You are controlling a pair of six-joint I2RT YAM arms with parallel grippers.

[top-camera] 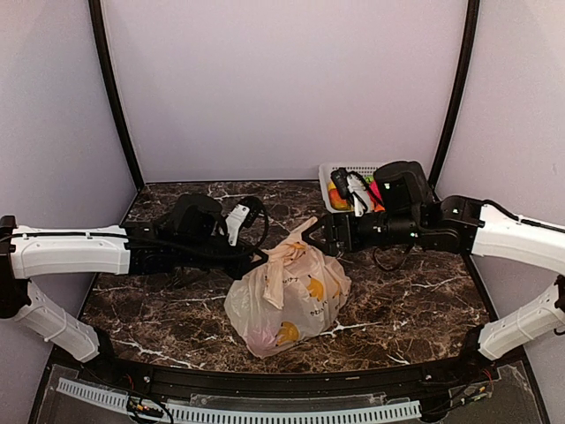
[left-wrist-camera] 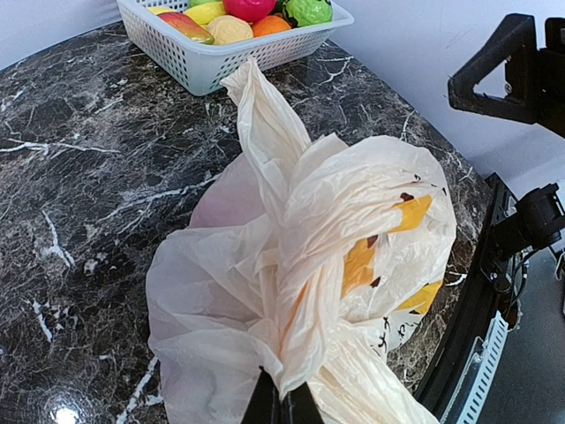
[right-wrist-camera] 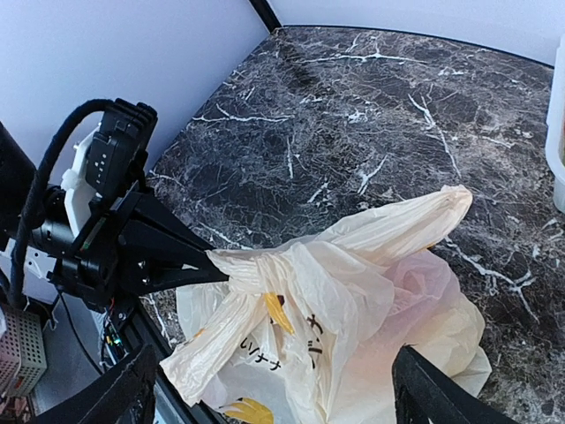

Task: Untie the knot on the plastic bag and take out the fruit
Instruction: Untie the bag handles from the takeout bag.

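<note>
The marble table carries the plastic bag, which sits directly between the two claws. The white basket stands beyond the bag from the left claw, which is clamped on a fold of the bag's bunched top. The right claw stands wide, just beside the bag's raised handle. Toy fruit lies in the basket.
</note>
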